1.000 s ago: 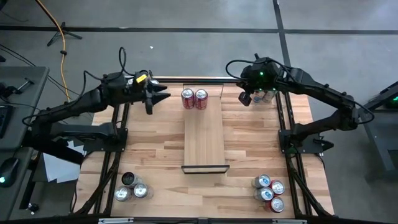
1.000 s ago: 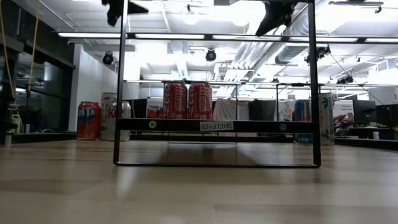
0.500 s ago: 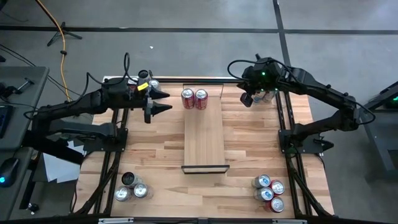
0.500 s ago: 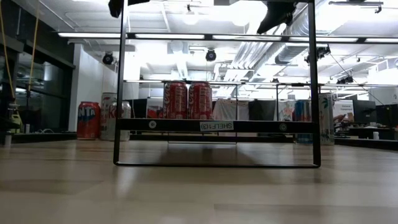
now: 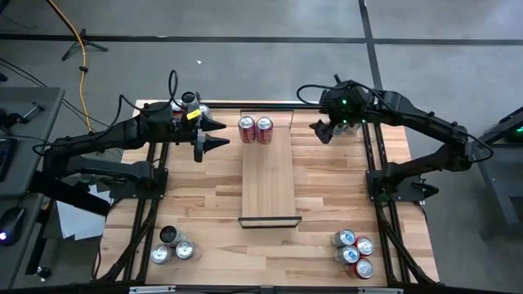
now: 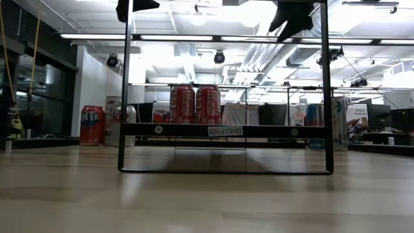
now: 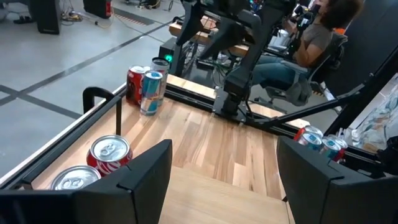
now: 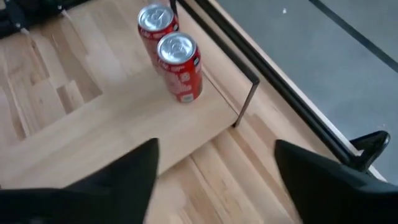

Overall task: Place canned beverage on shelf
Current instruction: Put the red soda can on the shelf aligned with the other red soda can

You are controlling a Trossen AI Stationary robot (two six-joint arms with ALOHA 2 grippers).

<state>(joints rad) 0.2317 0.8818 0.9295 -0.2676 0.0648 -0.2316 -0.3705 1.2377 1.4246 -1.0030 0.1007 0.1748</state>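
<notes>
Two red cans (image 5: 255, 129) stand upright side by side on the far end of the shelf (image 5: 268, 175), a pale board with black rails at its short ends. My left gripper (image 5: 226, 133) hovers open just left of those cans, fingers pointing toward them; its wrist view shows the cans (image 7: 93, 165) beside one finger, nothing between the fingers. My right gripper (image 5: 320, 131) hovers open to the right of the shelf's far end, above table level. The right wrist view looks down on the cans (image 8: 174, 56), and that gripper (image 8: 216, 149) holds nothing.
Loose cans stand in groups at the table's corners: far left (image 5: 189, 100), far right (image 7: 144, 90), near left (image 5: 173, 245) and near right (image 5: 353, 249). Black frame posts run along both table sides. A person sits beyond the table's right side (image 7: 317, 37).
My left gripper has moved toward the table's right edge, closer to the two cans on the shelf. My right gripper has stayed roughly in place and has opened; in the low view its tip now shows as two spread fingers. The cans have not moved.
</notes>
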